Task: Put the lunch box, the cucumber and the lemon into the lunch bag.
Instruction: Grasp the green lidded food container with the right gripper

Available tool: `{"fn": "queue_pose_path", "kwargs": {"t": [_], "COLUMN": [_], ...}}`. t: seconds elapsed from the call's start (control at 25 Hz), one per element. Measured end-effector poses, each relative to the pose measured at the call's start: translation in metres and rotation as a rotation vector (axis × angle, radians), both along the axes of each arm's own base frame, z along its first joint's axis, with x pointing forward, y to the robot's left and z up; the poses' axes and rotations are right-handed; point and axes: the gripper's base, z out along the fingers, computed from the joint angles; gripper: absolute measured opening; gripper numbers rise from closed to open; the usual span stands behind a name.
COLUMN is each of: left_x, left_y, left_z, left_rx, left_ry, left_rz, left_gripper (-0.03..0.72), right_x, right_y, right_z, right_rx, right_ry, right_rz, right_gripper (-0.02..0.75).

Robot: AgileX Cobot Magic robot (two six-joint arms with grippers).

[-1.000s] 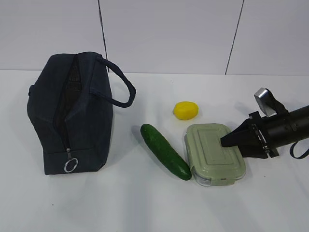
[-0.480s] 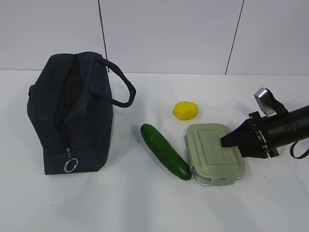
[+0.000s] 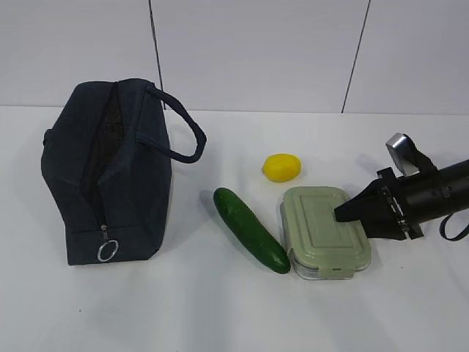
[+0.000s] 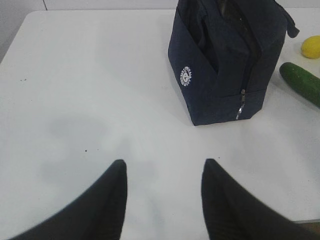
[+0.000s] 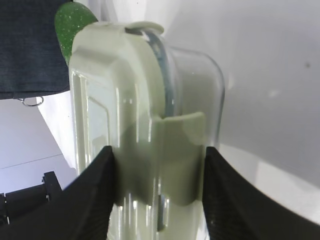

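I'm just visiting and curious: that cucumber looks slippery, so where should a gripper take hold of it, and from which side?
Probably around the middle of the cucumber, coming down from above with the jaws across its narrow width. It lies flat and slanted on the table, and its near end sits close beside the lunch box, so the bag-side half leaves more room for a finger.

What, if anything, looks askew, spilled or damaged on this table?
Nothing stands out. The dark navy fabric lunch bag stands upright, the long green cucumber and yellow lemon lie intact on the white table, and the clear lunch box has its sage-green lid on; nothing has spilled.
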Motion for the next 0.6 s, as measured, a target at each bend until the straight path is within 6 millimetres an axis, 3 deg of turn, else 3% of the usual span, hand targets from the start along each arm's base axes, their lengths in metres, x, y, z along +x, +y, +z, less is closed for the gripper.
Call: {"fn": "queue_pose_path", "kwargs": {"t": [0.6], "left_x": [0.0], "left_y": [0.0003], "left_z": [0.0], "left_rx": [0.003], "left_ry": [0.0], "left_rz": [0.002], "left_gripper": [0.34], "right_x": [0.0019], "right_y": [-0.0015], "right_z": [0.0069], "right_rx": [-0.026], "right_ry": [0.0], "right_rz": [-0.025], "right_gripper": [0.377]}}
